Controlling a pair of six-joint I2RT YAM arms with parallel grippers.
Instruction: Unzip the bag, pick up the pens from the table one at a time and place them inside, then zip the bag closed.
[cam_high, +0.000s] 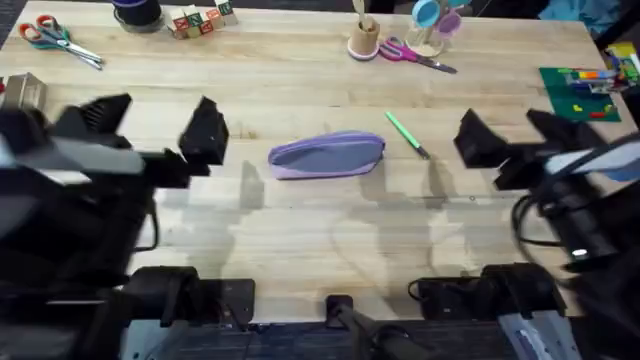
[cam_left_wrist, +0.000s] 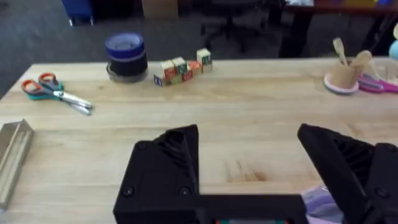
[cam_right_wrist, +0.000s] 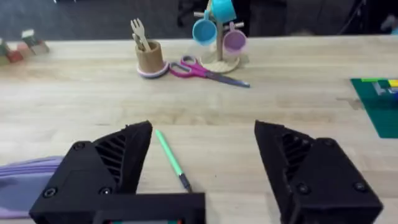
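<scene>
Table (cam_high: 300, 240) spanned by both arms. Bag (cam_high: 327, 155) laid at centre, zip seen closed. Left gripper (cam_high: 160, 125) held left of bag, jaws spread wide, nothing held. Right gripper (cam_high: 505, 135) held right of bag, jaws wide, nothing held. Green pen (cam_high: 407, 134) laid just beside bag's right end (black pen not made out). Mug tree (cam_right_wrist: 219, 31), wooden cup (cam_right_wrist: 149, 56), pink scissors (cam_right_wrist: 205, 70) ranged along far edge; orange scissors (cam_left_wrist: 55, 92), blocks (cam_left_wrist: 181, 66) set far left, well clear.
</scene>
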